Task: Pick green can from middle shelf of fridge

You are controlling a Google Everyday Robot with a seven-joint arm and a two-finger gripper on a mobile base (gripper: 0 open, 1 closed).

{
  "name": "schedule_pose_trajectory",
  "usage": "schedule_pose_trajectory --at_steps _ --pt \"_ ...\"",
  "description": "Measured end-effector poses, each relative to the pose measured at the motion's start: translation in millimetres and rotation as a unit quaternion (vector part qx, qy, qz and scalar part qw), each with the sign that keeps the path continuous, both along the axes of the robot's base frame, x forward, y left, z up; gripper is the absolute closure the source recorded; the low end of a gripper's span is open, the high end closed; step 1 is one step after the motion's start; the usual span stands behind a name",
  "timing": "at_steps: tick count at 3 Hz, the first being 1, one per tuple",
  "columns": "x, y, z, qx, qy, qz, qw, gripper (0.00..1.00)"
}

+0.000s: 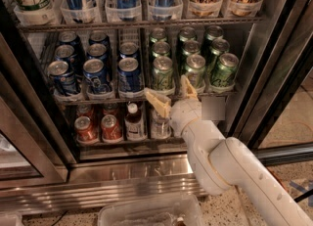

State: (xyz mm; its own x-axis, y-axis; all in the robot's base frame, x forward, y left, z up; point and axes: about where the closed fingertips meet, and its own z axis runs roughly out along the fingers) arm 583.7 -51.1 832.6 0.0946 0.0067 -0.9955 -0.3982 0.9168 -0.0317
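The claw, spread and empty, is held at the shelf's front rail; the nearest green can, stood upright there, is seen just beyond, slightly left and higher.

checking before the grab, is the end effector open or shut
Open: the end effector sits at the front rail of the middle shelf, its two fingers spread apart, holding nothing.
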Motion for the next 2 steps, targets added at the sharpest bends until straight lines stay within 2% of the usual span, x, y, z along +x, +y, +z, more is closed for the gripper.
schedule_pose_trajectory --at_steps 2 --pt "22.5 7.5 1.5 -0.002 0.000 0.010 0.9999 0.25"
